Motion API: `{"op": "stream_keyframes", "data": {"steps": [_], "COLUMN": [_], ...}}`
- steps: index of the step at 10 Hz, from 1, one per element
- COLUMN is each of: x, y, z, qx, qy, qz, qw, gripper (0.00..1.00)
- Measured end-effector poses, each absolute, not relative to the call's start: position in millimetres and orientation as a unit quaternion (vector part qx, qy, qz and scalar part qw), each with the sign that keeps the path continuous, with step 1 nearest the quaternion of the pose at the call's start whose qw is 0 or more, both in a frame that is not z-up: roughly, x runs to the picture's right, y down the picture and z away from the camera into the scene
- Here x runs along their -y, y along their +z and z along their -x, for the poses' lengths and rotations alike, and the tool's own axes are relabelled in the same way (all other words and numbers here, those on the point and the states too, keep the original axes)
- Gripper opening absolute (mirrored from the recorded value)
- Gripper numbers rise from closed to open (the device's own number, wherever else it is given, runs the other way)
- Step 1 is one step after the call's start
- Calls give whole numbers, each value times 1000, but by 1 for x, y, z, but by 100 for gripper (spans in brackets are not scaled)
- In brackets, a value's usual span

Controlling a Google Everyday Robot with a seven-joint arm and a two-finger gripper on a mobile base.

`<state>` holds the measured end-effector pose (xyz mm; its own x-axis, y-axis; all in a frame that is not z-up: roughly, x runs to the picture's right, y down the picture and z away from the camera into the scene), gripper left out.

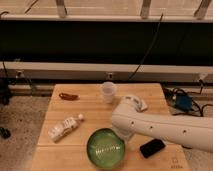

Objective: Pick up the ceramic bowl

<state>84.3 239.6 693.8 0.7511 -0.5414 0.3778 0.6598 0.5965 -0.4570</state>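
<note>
The ceramic bowl (105, 148), glossy green with a pale centre, rests on the wooden table (75, 155) near its front edge. My white arm (165, 127) reaches in from the right, over the table. Its end carries the gripper (122, 133), which is still well above the table, near the bowl's upper right rim in the picture, and is mostly hidden under the arm's casing. The gripper is open, and the bowl lies flat on the table, not lifted.
A small white cup (108, 92) stands at the back middle. A plastic bottle (65, 127) lies on its side at the left, a red-brown item (68, 96) at the back left, and a black object (152, 148) just right of the bowl. Cables and a blue item (182, 102) lie on the floor to the right.
</note>
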Motion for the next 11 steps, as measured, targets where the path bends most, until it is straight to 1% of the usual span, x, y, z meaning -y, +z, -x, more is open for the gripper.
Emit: {"op": "stream_keyframes", "data": {"steps": [8, 11], "x": [-262, -269], "y": [706, 716], "z": [-85, -87], "qx": [110, 110], "qy": [-338, -337], "qz": [313, 314], "qw": [881, 881], "gripper": [80, 80]}}
